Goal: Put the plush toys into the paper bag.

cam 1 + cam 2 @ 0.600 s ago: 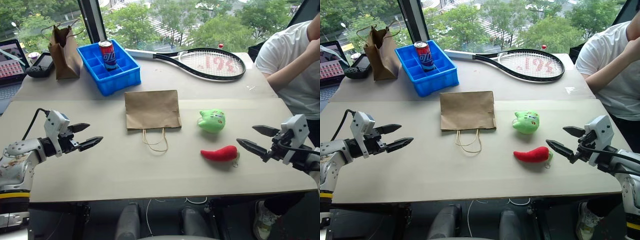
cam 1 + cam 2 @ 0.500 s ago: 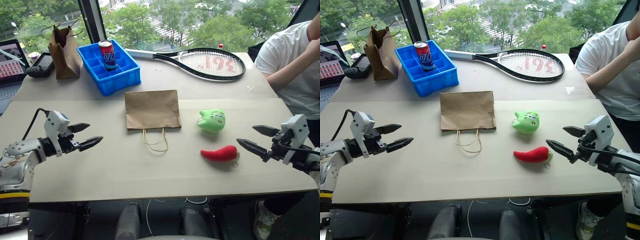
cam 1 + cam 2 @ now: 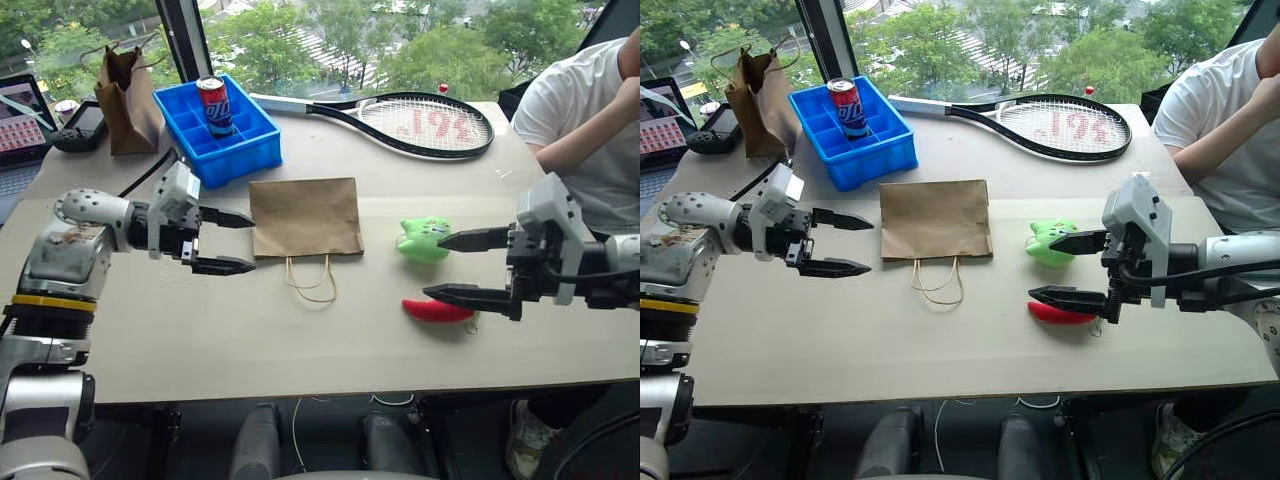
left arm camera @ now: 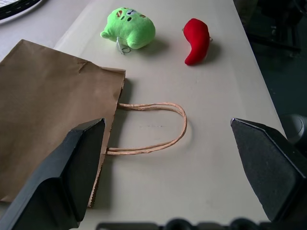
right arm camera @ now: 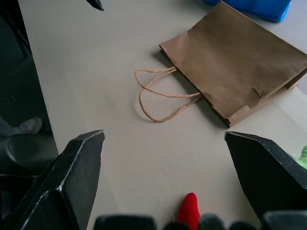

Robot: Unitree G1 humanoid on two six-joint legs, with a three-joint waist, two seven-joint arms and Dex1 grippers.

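- tennis racket [image 3: 400, 122] at the tabletop's far edge: red marking painted on the strings, looks like digits, roughly "198", not sure
- can [image 3: 214, 107] standing in the blue bin [image 3: 247, 150], far left part of the tabletop: white lettering on blue-red label, unreadable

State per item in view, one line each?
paper bag: flat on the table, handles toward the robot
green plush: on the table, free
red chili plush: on the table, free
left tool: open, empty, beside the bag
right tool: open, empty, over the plush toys
soda can: upright in blue tray
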